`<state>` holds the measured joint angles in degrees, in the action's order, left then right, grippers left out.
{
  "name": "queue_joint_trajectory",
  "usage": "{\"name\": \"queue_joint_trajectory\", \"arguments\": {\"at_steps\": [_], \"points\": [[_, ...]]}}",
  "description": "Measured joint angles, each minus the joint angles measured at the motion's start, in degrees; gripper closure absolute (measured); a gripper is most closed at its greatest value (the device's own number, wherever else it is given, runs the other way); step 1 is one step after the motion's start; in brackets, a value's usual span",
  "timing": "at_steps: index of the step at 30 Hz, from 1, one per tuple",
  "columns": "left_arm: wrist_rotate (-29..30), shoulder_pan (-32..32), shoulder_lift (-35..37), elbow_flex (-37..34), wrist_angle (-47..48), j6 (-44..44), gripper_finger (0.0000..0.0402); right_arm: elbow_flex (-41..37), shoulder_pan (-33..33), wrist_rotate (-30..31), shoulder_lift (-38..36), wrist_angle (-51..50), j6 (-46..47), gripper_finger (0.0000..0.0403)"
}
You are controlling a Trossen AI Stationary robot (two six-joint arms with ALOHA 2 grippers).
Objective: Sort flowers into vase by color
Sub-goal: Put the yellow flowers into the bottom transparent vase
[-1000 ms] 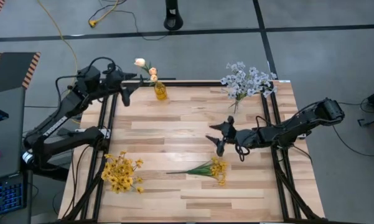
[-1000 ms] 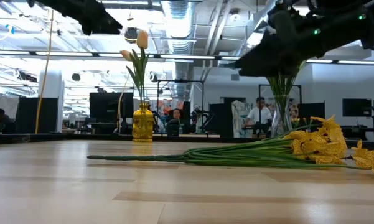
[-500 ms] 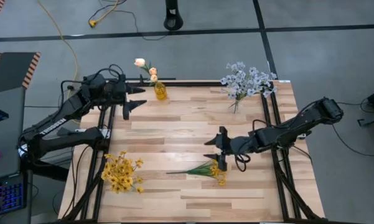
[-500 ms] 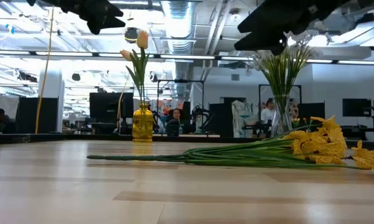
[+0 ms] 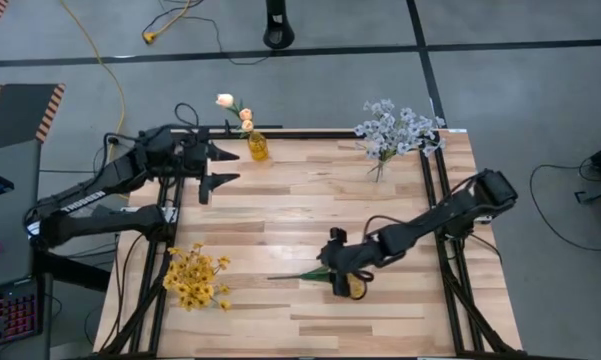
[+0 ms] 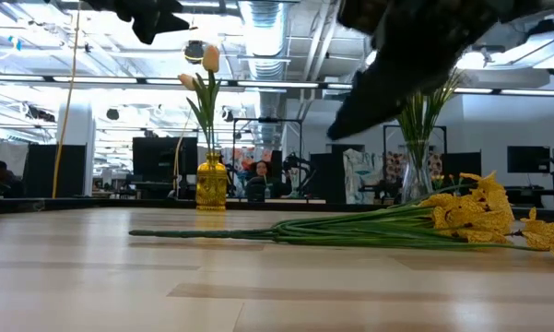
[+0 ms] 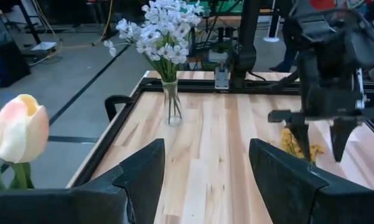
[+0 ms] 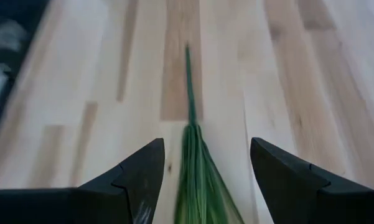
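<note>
From above, the right gripper [image 5: 341,272] is low over the wooden table [image 5: 300,215], its fingers spread on either side of the loose yellow sprig [image 5: 325,272] that lies flat near the table's front middle, blossoms toward the right; no grasp on it shows. The left gripper [image 5: 220,165] hangs open near the back left, just beside the yellow vase [image 5: 257,147] holding peach tulip buds [image 5: 226,101]. A glass vase [image 5: 379,168] of pale blue-white blossoms [image 5: 396,127] stands at the back right, and a bunch of yellow blossoms [image 5: 194,277] sits at the front left edge. At table height, the yellow sprig [image 6: 369,226] lies lengthwise on the boards, the right gripper's dark bulk [image 6: 396,74] above it, the yellow vase [image 6: 211,183] and glass vase [image 6: 417,180] upright behind. The left wrist camera looks between its parted fingers [image 7: 143,171] toward the blue-white blossoms [image 7: 158,31], a tulip bud [image 7: 18,127] close by, and the right gripper [image 7: 320,134] farther off. The right wrist camera shows the green stems [image 8: 196,168] running between its spread fingers [image 8: 143,171].
</note>
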<state>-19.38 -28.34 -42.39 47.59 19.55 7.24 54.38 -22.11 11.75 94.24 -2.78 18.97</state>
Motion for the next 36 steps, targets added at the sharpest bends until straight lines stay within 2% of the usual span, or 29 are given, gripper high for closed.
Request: {"name": "queue_joint_trajectory", "arguments": {"at_steps": [10, 15, 28, 32, 36], "points": [[0.76, 5.16, -1.48, -0.02, 0.01, -1.48, 0.018, 12.32, 0.5, -0.61, 9.17, -20.62, -1.75, 0.0137], [1.78, 6.72, -2.83, -0.02, 0.09, -1.22, 0.018, 13.76, 0.89, -6.07, 12.44, -21.48, 0.5, 0.0137], [2.25, 9.51, -9.11, -0.02, 0.02, -1.04, 0.018, 13.83, 0.76, -6.91, 16.19, -24.2, 0.62, 0.0141], [2.25, 10.33, -10.93, -0.02, -0.15, -0.81, 0.018, 13.94, 0.75, -7.04, 16.58, -24.94, 0.57, 0.0164], [2.25, 11.16, -12.38, -0.02, -0.32, -0.43, 0.018, 13.94, 0.76, -7.02, 16.6, -25.29, 0.56, 0.0206]]}}
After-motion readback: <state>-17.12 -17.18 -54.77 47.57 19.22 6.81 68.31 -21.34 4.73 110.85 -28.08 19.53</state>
